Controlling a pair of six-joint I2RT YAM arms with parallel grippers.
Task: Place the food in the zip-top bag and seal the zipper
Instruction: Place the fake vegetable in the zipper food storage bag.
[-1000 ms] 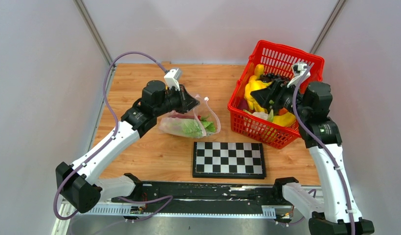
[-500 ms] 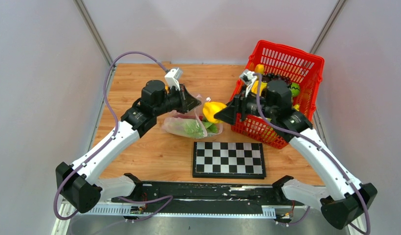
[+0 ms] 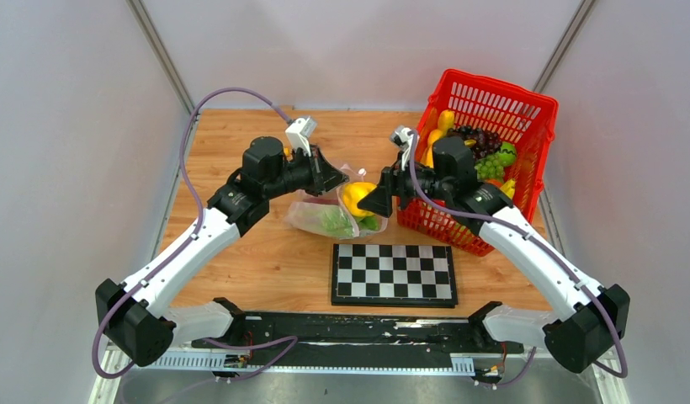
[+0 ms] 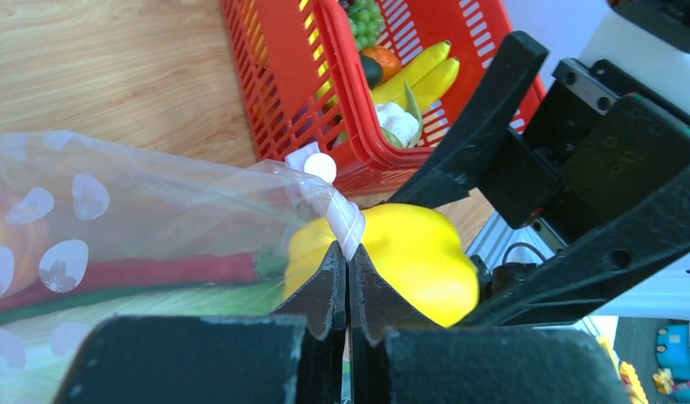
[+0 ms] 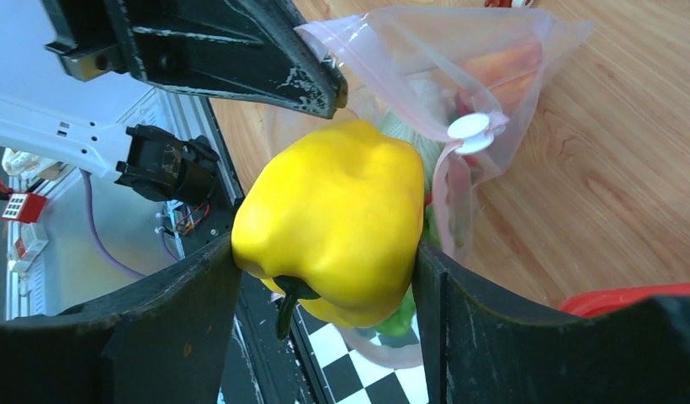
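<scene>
Looking at the table (image 3: 241,252), I see a few things that could go wrong. The red basket (image 3: 447,223) sits just beside the right arm, and a wide swing could bump it. The bag (image 3: 316,217) hangs from the left gripper between the two arms, with green food (image 3: 331,220) already inside. Its mouth is small and floppy, so the pepper (image 5: 333,210) could push the rim shut or slide off onto the table. The pepper is round and smooth, and it fills the right gripper (image 5: 325,261) from finger to finger. If I let go too soon, it rolls away. The thin pink zipper (image 4: 342,217) could slip out of the left gripper (image 4: 347,252), whose fingers are squeezed tight on the bag's edge. Then the mouth would flop closed.

The left arm reaches forward and to the right, over the bag, holding it up by its rim. The right arm bends in from the basket side and points left. It holds the pepper right at the mouth, not yet inside.
</scene>
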